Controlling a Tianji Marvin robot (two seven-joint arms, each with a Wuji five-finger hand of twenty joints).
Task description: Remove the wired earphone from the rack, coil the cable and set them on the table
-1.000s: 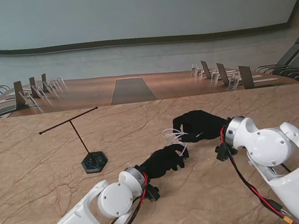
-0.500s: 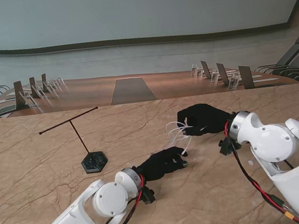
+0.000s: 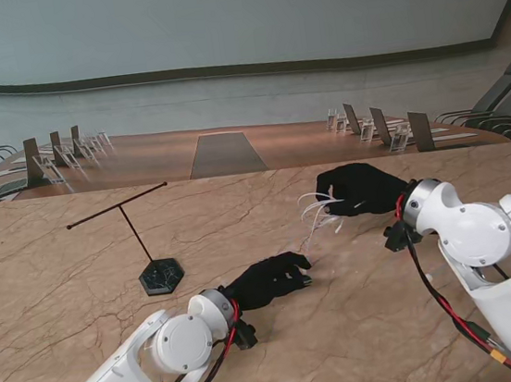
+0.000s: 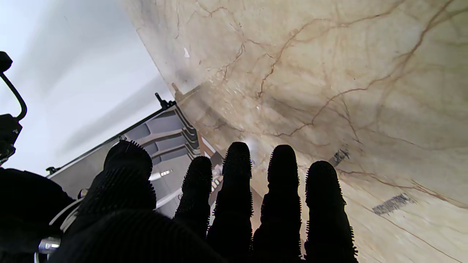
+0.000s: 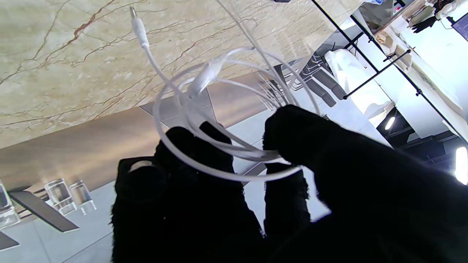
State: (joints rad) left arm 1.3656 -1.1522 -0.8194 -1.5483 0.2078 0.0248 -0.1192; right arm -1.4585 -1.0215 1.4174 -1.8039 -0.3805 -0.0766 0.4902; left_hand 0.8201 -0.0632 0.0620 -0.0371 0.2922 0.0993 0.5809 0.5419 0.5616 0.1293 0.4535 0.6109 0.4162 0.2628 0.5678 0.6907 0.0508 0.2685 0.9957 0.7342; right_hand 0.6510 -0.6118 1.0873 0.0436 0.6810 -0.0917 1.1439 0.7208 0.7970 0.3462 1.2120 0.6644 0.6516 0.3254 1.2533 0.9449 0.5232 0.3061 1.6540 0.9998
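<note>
Right hand (image 3: 360, 187) pinches the wired earphone (image 3: 319, 211) as a loose white coil, thumb against fingers; the right wrist view shows several loops gathered at the pinch and the plug end (image 5: 138, 26) sticking free toward the table (image 3: 54, 299). One thin strand trails from the coil down toward the tabletop in the stand view.

Change over the last second: the two hands, close together around the cable a second ago, have drawn apart. Right hand has moved farther from me and to the right, carrying the coil with it. Left hand (image 3: 271, 278) has barely moved and now holds nothing; its fingers (image 4: 237, 190) lie straight and spread over bare marble in the left wrist view.

The rack (image 3: 140, 238) stands well apart on the left, its bar bare, so the take-off step is done.

Judgement: coiling looks finished or nearly so, with the whole bundle handed to the right hand alone. What remains is setting the coil down. Risk: the loops are slack and held at one point only; a quick release may let them spring open. The trailing strand could also drag the coil out of shape as it lands
</note>
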